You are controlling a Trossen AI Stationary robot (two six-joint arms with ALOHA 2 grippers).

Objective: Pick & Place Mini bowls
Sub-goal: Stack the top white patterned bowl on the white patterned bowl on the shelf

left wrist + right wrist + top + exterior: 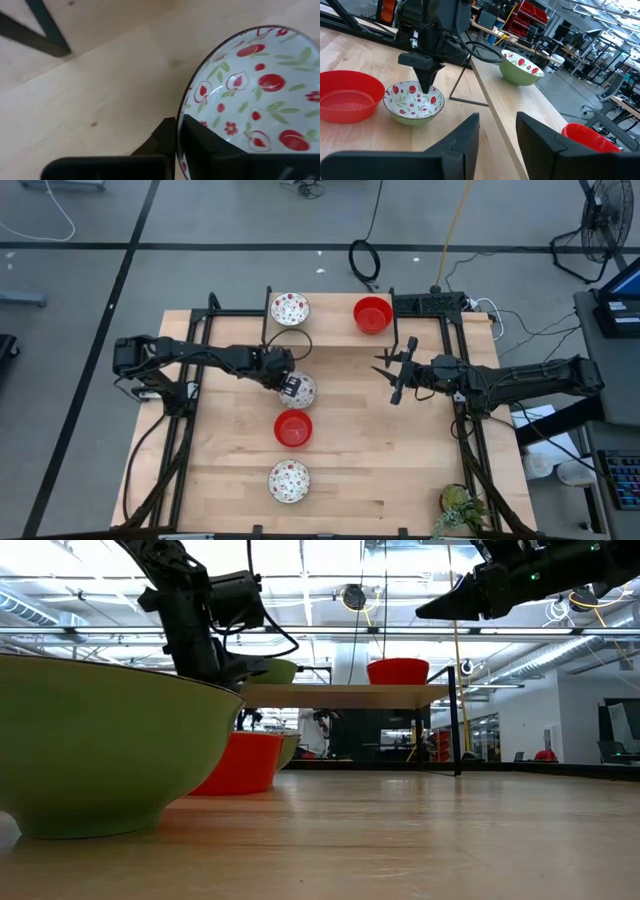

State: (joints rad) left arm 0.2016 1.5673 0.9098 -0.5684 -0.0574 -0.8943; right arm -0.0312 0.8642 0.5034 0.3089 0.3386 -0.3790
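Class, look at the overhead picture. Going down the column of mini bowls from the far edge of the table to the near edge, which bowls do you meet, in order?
Patterned white bowl on the shelf → patterned white bowl gripped at its rim by the left gripper → red bowl → patterned white bowl nearest the front.

Both arms are dark, near-black, built of slim tubular links joined by chunkier rounded joints. The left arm [205, 358] carries a looping black cable near its wrist and a small white patch beside its gripper [291, 387]. The right arm [520, 377] ends in a gripper [398, 371] with two long, flat, tapering black fingers [462, 137], matte and angular.
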